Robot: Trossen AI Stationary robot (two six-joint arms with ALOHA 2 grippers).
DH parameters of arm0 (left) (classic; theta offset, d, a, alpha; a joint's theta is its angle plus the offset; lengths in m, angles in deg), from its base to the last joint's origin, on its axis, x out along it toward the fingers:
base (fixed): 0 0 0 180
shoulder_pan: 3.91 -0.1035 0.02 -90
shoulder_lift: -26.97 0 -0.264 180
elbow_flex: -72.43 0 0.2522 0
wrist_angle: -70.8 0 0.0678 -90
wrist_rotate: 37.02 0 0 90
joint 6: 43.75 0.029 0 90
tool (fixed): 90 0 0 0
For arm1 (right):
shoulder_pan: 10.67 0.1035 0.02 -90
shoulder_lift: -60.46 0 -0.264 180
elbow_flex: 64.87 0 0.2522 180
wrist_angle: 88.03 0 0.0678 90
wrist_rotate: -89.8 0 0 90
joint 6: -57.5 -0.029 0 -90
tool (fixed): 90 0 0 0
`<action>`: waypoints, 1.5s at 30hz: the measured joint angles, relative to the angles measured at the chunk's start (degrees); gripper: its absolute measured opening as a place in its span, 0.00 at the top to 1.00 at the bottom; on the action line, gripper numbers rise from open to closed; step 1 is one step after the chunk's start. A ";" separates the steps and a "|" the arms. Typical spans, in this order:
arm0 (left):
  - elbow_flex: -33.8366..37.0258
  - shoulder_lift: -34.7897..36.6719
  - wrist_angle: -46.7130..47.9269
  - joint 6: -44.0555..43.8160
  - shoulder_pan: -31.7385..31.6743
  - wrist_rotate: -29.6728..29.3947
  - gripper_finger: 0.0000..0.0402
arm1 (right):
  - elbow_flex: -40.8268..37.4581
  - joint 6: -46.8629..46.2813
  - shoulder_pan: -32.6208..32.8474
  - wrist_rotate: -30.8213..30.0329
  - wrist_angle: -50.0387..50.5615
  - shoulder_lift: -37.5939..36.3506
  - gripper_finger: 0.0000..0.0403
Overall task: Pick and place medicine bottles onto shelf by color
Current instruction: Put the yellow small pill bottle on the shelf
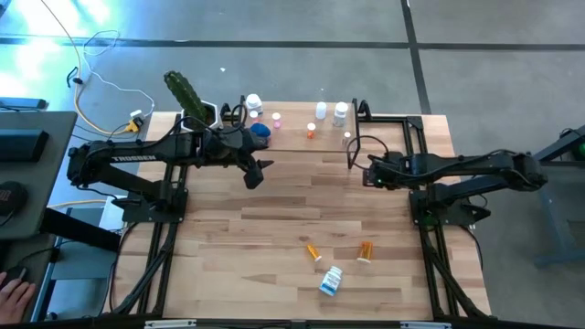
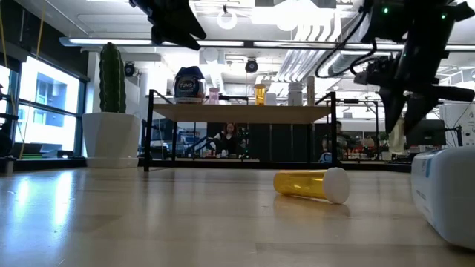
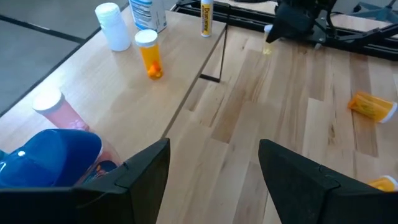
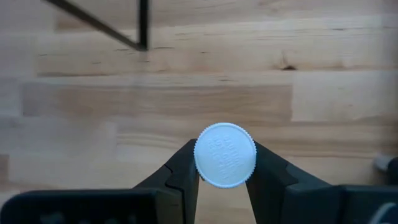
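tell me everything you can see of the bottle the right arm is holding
The bottle's round white cap shows, ribbed at the edge with raised lettering on top, plastic by the look. It faces the wrist camera, clamped between the right end effector's two dark fingers, held above the wooden table near the shelf's black leg. Its pale, see-through body shows partly below the fingers.

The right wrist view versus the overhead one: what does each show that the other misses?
Only the right wrist view shows the round white cap pinched between the right gripper fingers. Only the high view shows the shelf with bottles on it, the left gripper open beside it, and three loose bottles lying near the front. Both show the wooden table.
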 joint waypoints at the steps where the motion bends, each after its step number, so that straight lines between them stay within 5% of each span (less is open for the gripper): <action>1: 0.01 0.00 0.00 0.46 0.00 0.01 0.41 | 0.39 -0.11 0.46 -0.04 -0.08 0.00 0.77; 12: 0.00 0.00 1.96 -0.40 -0.54 2.51 0.41 | 9.99 -0.91 7.48 0.25 -4.76 0.03 0.77; 20: 0.00 0.00 2.81 -1.00 -2.83 6.45 0.41 | 20.76 11.52 9.30 -6.40 -12.56 5.45 0.77; 34: 0.00 0.00 3.21 -0.36 -3.74 6.88 0.41 | 45.45 35.82 -1.94 -6.55 -1.91 20.01 0.77; 45: 0.00 0.00 5.08 -0.39 -3.74 6.88 0.41 | 55.12 44.00 -10.62 1.31 0.42 31.27 0.77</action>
